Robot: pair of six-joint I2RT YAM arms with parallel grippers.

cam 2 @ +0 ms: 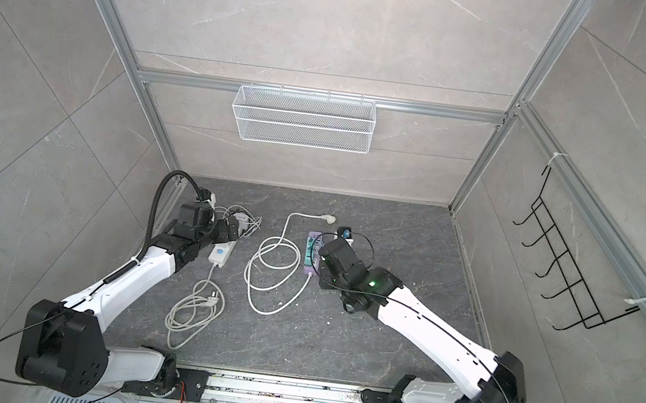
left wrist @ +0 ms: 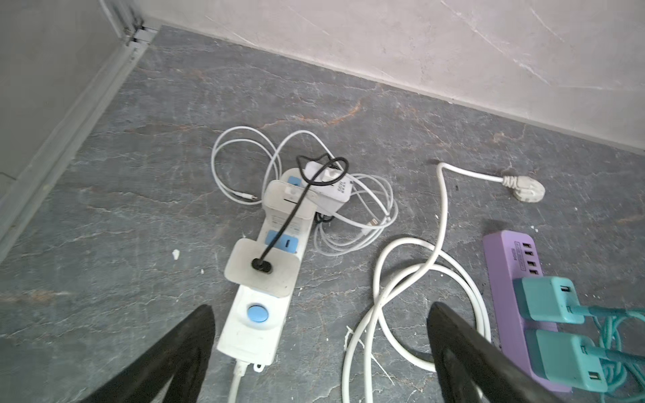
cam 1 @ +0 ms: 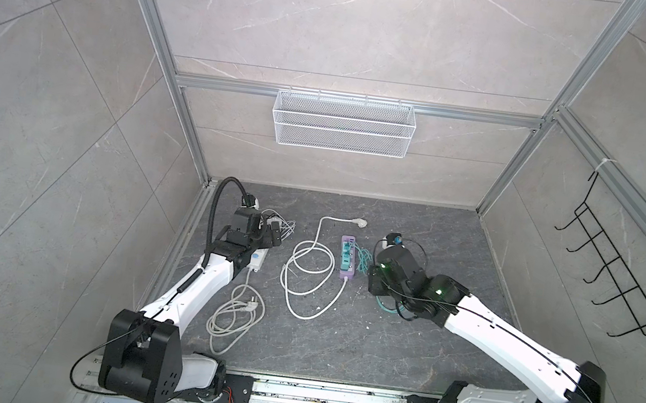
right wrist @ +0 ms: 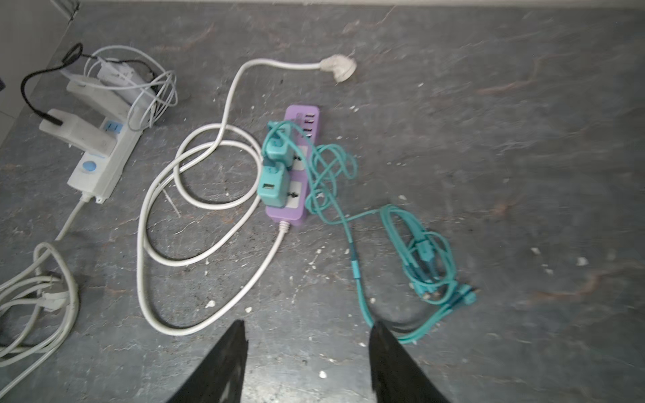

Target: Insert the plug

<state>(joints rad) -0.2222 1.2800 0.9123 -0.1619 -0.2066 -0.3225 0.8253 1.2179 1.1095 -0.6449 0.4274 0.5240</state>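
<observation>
A purple power strip [cam 1: 347,274] [right wrist: 296,111] lies mid-floor with two teal adapters [right wrist: 275,188] [left wrist: 548,300] plugged into it. Its white cord loops away to a loose white plug [cam 1: 360,221] [left wrist: 523,190] [right wrist: 338,68] lying flat near the back wall. To the left a white power strip [cam 1: 257,259] [left wrist: 254,335] carries two white adapters [left wrist: 263,268]. My left gripper [left wrist: 321,310] [cam 1: 269,233] hovers open over the white strip, holding nothing. My right gripper [right wrist: 310,324] [cam 1: 376,284] is open and empty above the floor beside the purple strip's near end.
The white strip's grey cord coils toward the front, ending in a second plug [cam 1: 251,306] [right wrist: 52,298]. Teal cables [right wrist: 425,258] lie bundled right of the purple strip. Thin white cables and a loose charger [left wrist: 330,193] crowd the white strip's far end. A wire basket [cam 1: 343,123] hangs on the back wall.
</observation>
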